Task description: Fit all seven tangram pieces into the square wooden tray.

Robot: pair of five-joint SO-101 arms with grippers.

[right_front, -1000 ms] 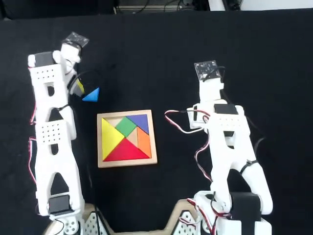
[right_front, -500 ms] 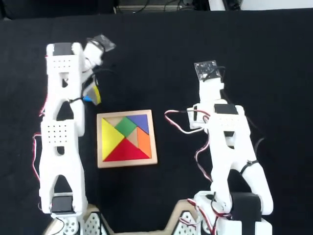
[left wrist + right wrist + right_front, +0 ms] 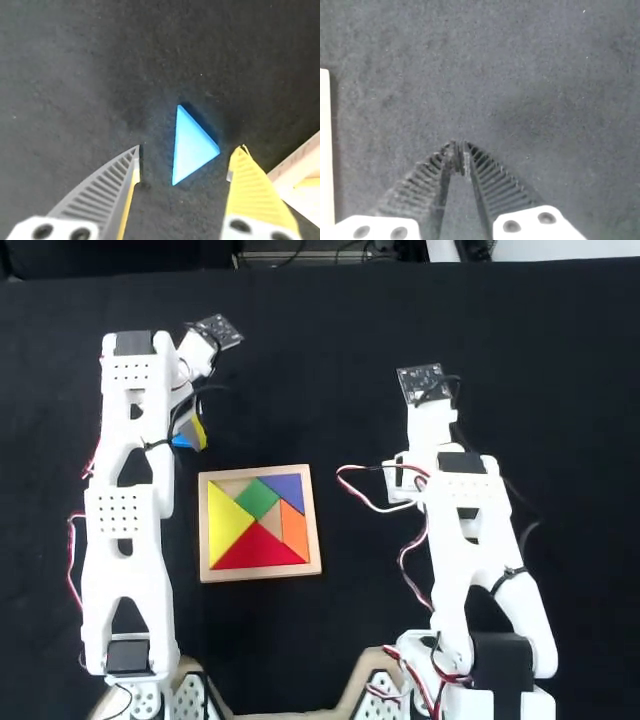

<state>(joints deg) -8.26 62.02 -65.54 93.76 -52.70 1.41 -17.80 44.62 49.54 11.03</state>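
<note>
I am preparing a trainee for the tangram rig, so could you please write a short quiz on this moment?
1. True or false: the blue triangle lies on the black cloth, outside the wooden tray.
2. Choose one. The left hand is: A, shut on the triangle; B, open, with one finger on each side of the triangle; C, open above the tray.
3. Fill in the blank: the right hand, over bare cloth, is ____ (open or shut).
Key: 1 true; 2 B; 3 shut.
</note>
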